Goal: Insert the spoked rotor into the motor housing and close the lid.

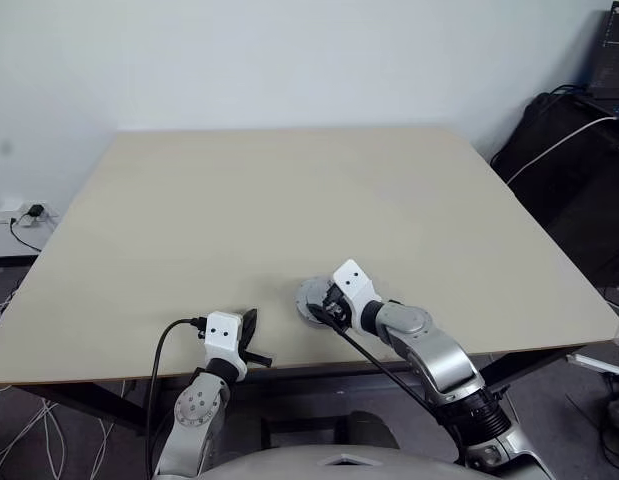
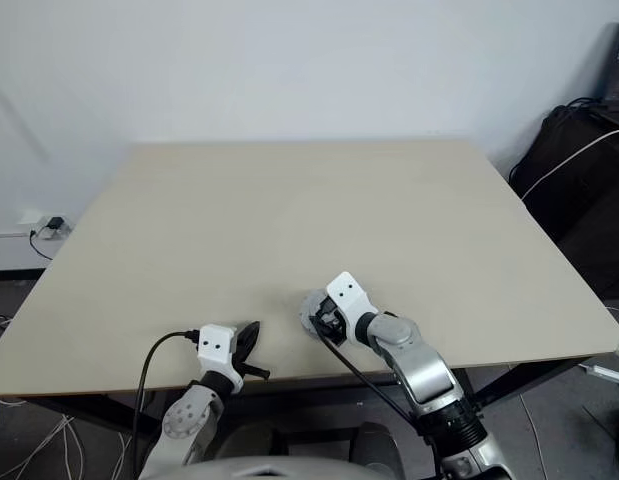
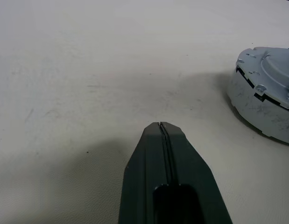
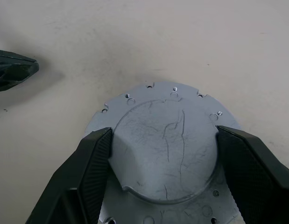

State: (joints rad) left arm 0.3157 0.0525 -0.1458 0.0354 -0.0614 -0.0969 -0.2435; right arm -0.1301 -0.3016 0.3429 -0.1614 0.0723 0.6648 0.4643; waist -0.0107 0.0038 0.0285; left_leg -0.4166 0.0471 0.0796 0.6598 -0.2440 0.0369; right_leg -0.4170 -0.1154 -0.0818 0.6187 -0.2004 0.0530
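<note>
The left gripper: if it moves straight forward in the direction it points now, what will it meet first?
Probably nothing. The left gripper, shut, points over bare table. The closed grey motor assembly, with the lid on top, sits off to its right side, outside that line, though depth is hard to judge.

The lid (image 4: 165, 154) is cut off at the right wrist view's lower edge, its rim partly hidden behind the right gripper's (image 4: 164, 175) fingers (image 4: 86, 179). Whatever lies under the lid is hidden (rotor and housing cannot be told). In the left wrist view, the lid runs off the edge.
</note>
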